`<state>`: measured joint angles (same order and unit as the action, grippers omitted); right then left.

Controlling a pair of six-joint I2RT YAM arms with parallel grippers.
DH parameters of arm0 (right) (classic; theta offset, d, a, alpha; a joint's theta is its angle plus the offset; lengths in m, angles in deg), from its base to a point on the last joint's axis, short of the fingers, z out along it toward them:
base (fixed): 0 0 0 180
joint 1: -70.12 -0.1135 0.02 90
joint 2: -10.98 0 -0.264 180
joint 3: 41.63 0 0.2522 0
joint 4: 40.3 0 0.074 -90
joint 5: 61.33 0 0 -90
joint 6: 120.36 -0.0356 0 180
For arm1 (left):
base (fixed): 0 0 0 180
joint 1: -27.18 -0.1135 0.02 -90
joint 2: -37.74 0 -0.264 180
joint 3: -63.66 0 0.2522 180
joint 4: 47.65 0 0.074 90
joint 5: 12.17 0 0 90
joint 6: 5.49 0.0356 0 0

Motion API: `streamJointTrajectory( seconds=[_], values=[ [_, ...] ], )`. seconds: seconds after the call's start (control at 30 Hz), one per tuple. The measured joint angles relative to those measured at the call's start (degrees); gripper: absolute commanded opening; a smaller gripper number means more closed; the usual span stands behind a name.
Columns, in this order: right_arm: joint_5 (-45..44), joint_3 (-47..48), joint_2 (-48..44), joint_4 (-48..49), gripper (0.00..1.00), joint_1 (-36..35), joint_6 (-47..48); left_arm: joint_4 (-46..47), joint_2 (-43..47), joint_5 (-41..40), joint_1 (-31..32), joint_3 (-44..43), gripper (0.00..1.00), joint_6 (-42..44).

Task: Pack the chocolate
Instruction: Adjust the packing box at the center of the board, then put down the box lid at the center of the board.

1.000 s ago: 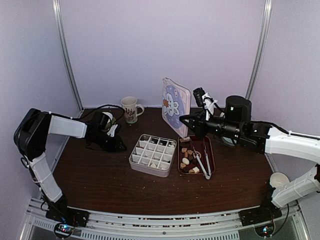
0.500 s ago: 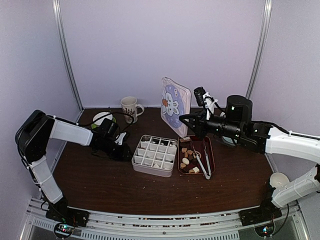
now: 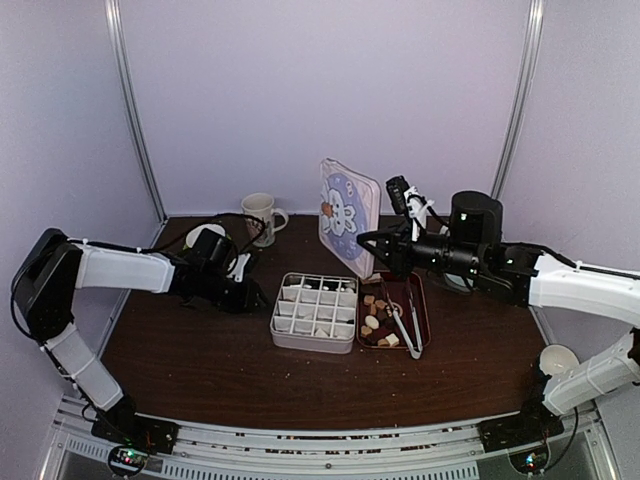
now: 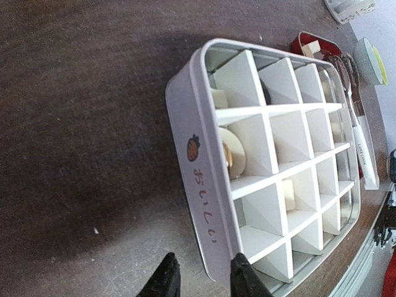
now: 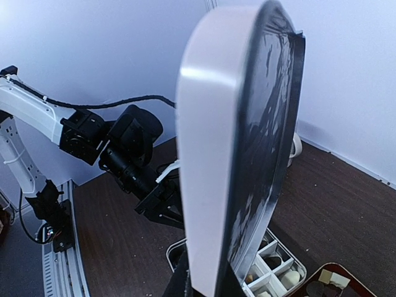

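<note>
Chocolate (image 3: 372, 322) in red tray (image 3: 420, 292); L hand (image 4: 204, 279) part-open just left of tin (image 4: 204, 179); R hand (image 5: 204, 288) clamps lid (image 5: 241, 154).

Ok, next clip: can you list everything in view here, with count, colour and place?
chocolate pieces: several, tan, white, dark brown, in the tray; few in the box
box: one, pale, gridded, table centre
lid: one, pale, cartoon print, upright behind box
tray: one, dark red, right of box
tongs: one, metal, in tray
mug: one, white, back of table
dish: one, green-rimmed, back left
left pincer: black, just left of box, grip unclear
right pincer: black, shut on lid
</note>
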<state>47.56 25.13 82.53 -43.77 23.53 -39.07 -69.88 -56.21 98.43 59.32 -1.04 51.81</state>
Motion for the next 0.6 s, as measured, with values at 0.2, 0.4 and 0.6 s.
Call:
streamJointTrajectory(
  seconds=[0.2,0.4,0.6],
  values=[
    [4.33,0.00,1.46,0.39,0.07,0.09,-1.90,-2.62,6.10,-5.84,-0.02,-0.09,0.43,2.14],
    [7.85,0.02,2.93,2.05,0.07,0.09,-5.29,4.98,16.31,-6.56,-2.29,6.58,0.72,2.21],
    [11.21,0.11,5.38,4.07,0.07,0.09,-9.84,16.31,22.32,-3.98,-6.03,15.30,0.98,0.81]
  ],
)
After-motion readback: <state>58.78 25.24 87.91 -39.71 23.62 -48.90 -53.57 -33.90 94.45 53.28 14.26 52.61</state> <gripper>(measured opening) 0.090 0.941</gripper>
